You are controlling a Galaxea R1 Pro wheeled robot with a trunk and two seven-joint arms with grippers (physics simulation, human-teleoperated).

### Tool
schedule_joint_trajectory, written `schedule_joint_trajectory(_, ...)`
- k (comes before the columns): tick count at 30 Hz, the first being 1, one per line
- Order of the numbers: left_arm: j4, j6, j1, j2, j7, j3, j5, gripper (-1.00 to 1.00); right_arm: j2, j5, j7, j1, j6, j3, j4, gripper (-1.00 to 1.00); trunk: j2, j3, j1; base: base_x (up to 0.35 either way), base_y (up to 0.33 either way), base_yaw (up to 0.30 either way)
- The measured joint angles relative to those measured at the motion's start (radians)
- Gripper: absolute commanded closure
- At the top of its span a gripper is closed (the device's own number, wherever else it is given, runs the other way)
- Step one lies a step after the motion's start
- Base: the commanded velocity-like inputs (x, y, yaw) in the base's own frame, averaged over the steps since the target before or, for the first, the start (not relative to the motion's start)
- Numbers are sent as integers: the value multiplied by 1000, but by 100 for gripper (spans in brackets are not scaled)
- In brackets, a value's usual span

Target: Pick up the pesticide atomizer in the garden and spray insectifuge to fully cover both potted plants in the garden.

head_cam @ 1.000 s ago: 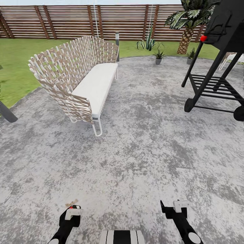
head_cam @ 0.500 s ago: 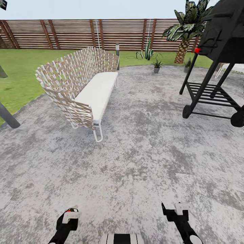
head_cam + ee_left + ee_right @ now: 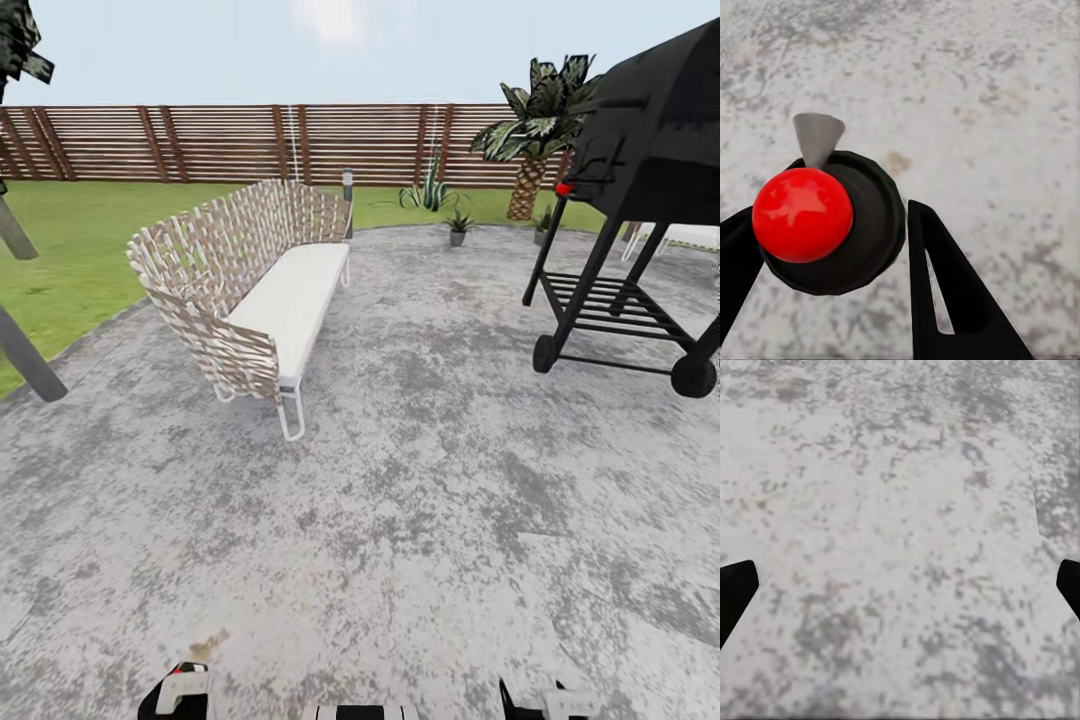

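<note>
Grey-potted plants [image 3: 458, 226] sit far across the patio [image 3: 420, 480] by the fence; the left end effector [image 3: 832, 247] grips the red-capped atomizer [image 3: 825, 221], the right end effector [image 3: 900, 585] spread empty, so spraying now would miss them.

The patio [image 3: 430, 500] is pale grey stone, mottled with darker grey speckles. The lawn [image 3: 70, 230] is green. The fence [image 3: 200, 145] is brown in horizontal slats. The wicker bench [image 3: 215, 265] has a brown-and-white woven back and a white seat cushion. The grill [image 3: 640, 160] is black with a red knob. Two grey pots [image 3: 457, 238] hold green leaves. The pesticide atomizer [image 3: 832, 225] shows a dark top, a glossy red ball and a grey nozzle, between the left pincer's [image 3: 825, 277] black fingers [image 3: 945, 292].
</note>
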Motion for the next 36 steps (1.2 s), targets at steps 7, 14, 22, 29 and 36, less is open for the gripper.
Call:
schedule_joint_trajectory(7, 3, -13, 18, -3, 0, 3, 4, 100, 6, -1, 0, 0, -28, 2, 58, -100, 2, 38, -3, 0, 0, 0)
schedule_joint_trajectory(14, 3, -13, 20, -1, 2, 4, 10, 100, 0, -4, -2, 0, -29, -2, 60, -100, 3, 76, -6, 0, 0, 0)
schedule_joint_trajectory(22, 5, -13, 22, -1, 2, 3, 9, 100, 3, -6, -3, 0, -29, -3, 56, -100, 5, 119, -10, 0, 0, -13)
schedule_joint_trajectory(29, 5, -13, 22, -1, 1, 3, 9, 100, 2, -6, -2, 0, -28, -3, 56, -100, 7, 156, -13, 0, 0, -181)
schedule_joint_trajectory(36, 5, -13, 22, -1, 1, 3, 9, 100, 4, -6, -2, 0, -27, -1, 60, -100, 8, 187, -16, 0, 0, -86)
